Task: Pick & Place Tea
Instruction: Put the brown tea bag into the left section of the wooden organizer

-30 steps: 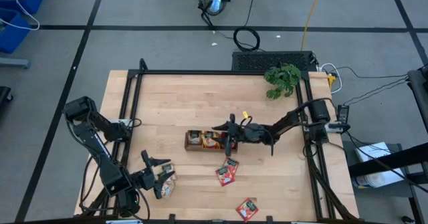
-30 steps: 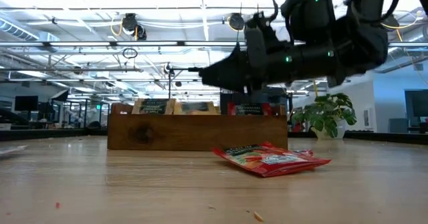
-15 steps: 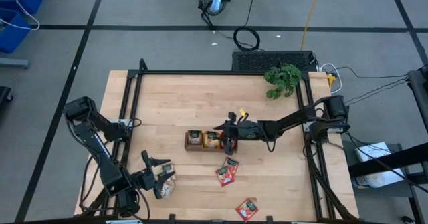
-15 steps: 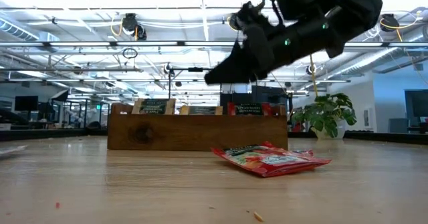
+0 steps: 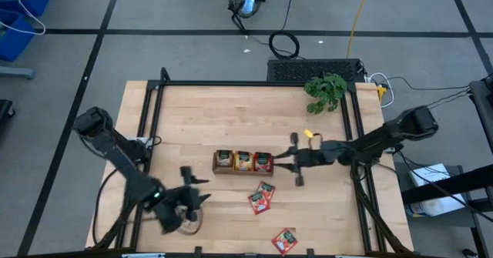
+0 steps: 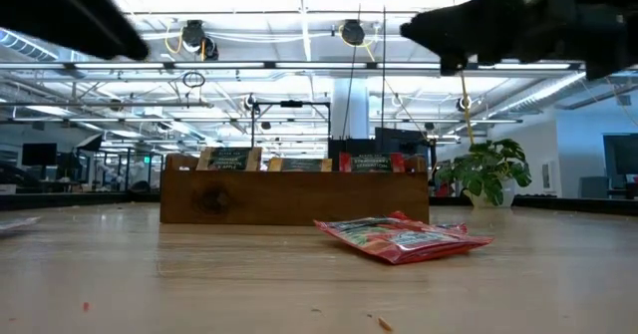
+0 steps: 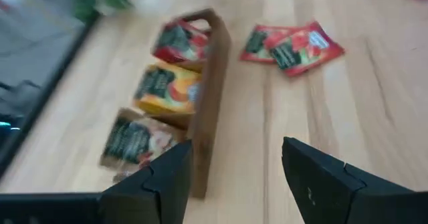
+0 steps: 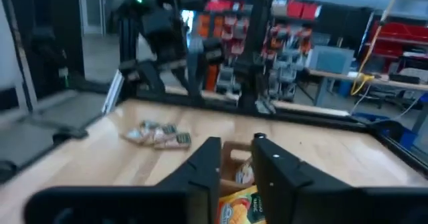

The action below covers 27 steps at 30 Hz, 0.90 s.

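High view: tray (image 5: pixel 215 168) mid-table, all three slots filled with tea: tan sachet (image 5: pixel 223 160), orange sachet (image 5: pixel 243 161), red sachet (image 5: pixel 263 162). Loose red pair (image 5: pixel 262 198) on the table at 5 o'clock from the tray, single red one (image 5: pixel 284 240) further at 5 o'clock near the table edge. Right gripper (image 5: pixel 296 166) just beside the tray at 3 o'clock, clear of it. Left gripper (image 5: pixel 191 190) at 8 o'clock from the tray, blurred, over a small pile (image 5: pixel 187 221). Plant (image 5: pixel 325 91) at 1 o'clock. Low view: tray front wall, the red pair lying touching in front of it, arms up above the table. Left wrist view: left gripper fingers (image 7: pixel 321 184) wide apart, nothing between them, tray and red pair ahead. Right wrist view: right gripper fingers (image 8: pixel 207 164) narrow, slim gap, nothing seen clamped; orange sachet below them, pile far across the table by the left arm (image 8: pixel 160 30).
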Tool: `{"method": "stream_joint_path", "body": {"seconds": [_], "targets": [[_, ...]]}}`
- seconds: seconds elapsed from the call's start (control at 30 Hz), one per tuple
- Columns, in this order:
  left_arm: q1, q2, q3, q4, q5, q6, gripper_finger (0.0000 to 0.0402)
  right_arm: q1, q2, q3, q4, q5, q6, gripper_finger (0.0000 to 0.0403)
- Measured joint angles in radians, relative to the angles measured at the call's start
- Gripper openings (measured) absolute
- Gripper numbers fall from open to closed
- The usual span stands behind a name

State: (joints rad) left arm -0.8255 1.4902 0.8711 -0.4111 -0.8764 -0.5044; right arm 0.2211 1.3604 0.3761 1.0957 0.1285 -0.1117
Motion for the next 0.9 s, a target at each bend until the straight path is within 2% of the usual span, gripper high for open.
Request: {"method": "stream_joint_path", "body": {"seconds": [0.07, 0.17, 0.23, 0.3, 0.4, 0.47, 0.57, 0.67, 0.73, 0.9], "targets": [[0.062, -0.024, 0.0, 0.06, 0.102, 0.119, 0.023, 0.0, -0.016, -0.035, 0.034, 0.0, 0.019, 0.0051], [0.138, -0.076, 0.0, 0.153, 0.228, 0.229, 0.023, 0.0, -0.019, -0.037, -0.047, 0.0, 0.001, 0.0017], [0.193, -0.124, 0.0, 0.162, 0.27, 0.139, 0.023, 0.0, -0.019, -0.033, -0.092, -0.003, -0.015, 0.0005], [0.242, -0.173, 0.001, 0.114, 0.315, -0.03, 0.023, 0.0, -0.019, -0.031, -0.118, -0.014, -0.025, 0.0006], [0.269, -0.219, 0.001, -0.025, 0.475, -0.221, 0.023, 0.0, -0.018, -0.031, -0.165, -0.058, -0.032, 0.0012], [0.245, -0.236, 0.001, -0.135, 0.539, -0.311, 0.023, 0.006, -0.019, -0.03, -0.156, -0.09, -0.031, 0.0012], [0.173, -0.242, 0.0, -0.319, 0.539, -0.519, 0.023, 0.03, -0.027, -0.017, -0.158, -0.172, -0.03, 0.0005], [0.078, -0.229, 0.0, -0.394, 0.543, -0.691, 0.023, 0.079, -0.028, 0.032, -0.199, -0.208, -0.032, 0.0001], [0.015, -0.222, 0.0, -0.392, 0.545, -0.764, 0.023, 0.112, -0.027, 0.083, -0.283, -0.183, -0.037, 0.0001], [-0.132, -0.214, 0.0, -0.381, 0.561, -0.89, 0.023, 0.174, -0.005, 0.196, -0.495, -0.022, -0.053, 0.0001]]}}
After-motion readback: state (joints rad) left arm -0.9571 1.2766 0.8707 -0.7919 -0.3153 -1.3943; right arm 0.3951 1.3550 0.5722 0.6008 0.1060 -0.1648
